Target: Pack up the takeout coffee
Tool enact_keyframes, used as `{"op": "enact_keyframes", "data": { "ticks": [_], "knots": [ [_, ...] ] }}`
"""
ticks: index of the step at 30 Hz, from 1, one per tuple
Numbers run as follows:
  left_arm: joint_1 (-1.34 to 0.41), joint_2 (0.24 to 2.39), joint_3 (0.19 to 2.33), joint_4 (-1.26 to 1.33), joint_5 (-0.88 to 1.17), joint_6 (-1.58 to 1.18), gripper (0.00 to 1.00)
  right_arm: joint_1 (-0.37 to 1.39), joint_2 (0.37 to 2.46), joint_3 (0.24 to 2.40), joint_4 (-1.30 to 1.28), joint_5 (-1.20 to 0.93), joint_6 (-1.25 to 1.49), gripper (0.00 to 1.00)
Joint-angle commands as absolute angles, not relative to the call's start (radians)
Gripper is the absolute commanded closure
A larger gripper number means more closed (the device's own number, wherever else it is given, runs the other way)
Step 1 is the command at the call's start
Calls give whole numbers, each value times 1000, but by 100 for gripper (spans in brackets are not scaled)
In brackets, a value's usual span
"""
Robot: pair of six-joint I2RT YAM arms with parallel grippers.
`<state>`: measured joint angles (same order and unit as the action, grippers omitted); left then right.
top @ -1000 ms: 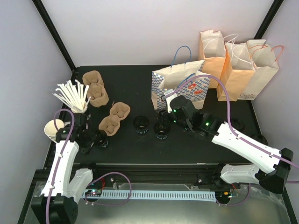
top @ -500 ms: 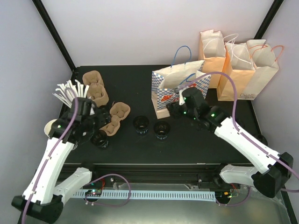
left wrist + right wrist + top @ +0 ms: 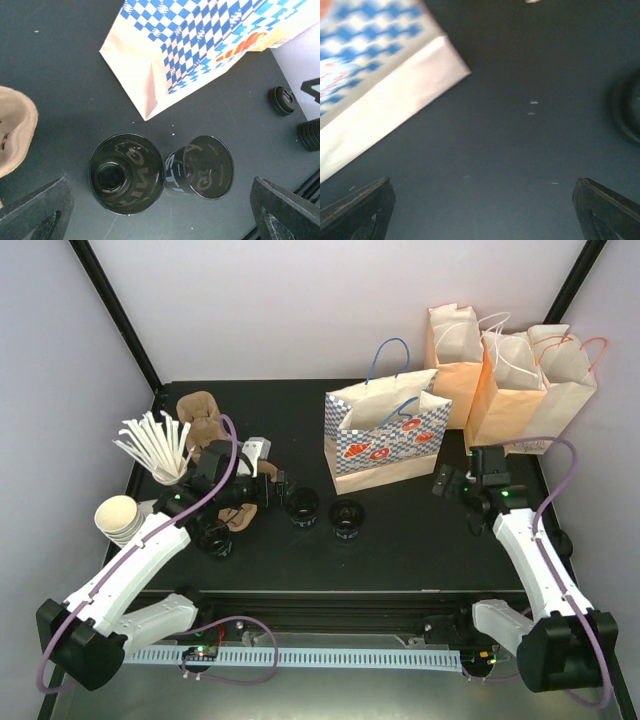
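The left arm [image 3: 130, 575] and right arm [image 3: 535, 560] had smooth white shells over black joints. Each stood on a blocky black base [image 3: 85, 645] at the near edge. A thin purple cable [image 3: 236, 440] looped along each arm. A small green light [image 3: 178, 497] glowed on each black wrist housing. The fingers [image 3: 37, 210] were matte black, wedge-shaped and grainy.

a robot test cell dressed up as a takeout coffee counter

blank pale walls and black frame posts [image 3: 115, 310] box in a black table [image 3: 400, 550] with two white cabled arms [image 3: 135, 570] bolted at its near edge; on it stand paper bags [image 3: 510, 405] (one blue-checked), pulp cup carriers [image 3: 200, 410], stacked paper cups [image 3: 118, 518] and white stirrers [image 3: 150, 445].
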<state>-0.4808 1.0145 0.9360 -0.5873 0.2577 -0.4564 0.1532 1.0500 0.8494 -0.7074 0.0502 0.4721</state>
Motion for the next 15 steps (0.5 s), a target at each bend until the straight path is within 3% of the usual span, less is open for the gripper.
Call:
{"op": "enact_keyframes", "data": {
  "ticks": [1,9,15],
  "knots": [
    [-501,1015,884,-407,292,-382,1,20,1078,845,-725,131,580,0],
    [-502,1024,893,-417,341,-351,1,-183,1453,1062,-889,257,694,0],
    [-503,1008,901,-423,359,-314,1,-298,1551,1070,-809,250,704,0]
  ]
}}
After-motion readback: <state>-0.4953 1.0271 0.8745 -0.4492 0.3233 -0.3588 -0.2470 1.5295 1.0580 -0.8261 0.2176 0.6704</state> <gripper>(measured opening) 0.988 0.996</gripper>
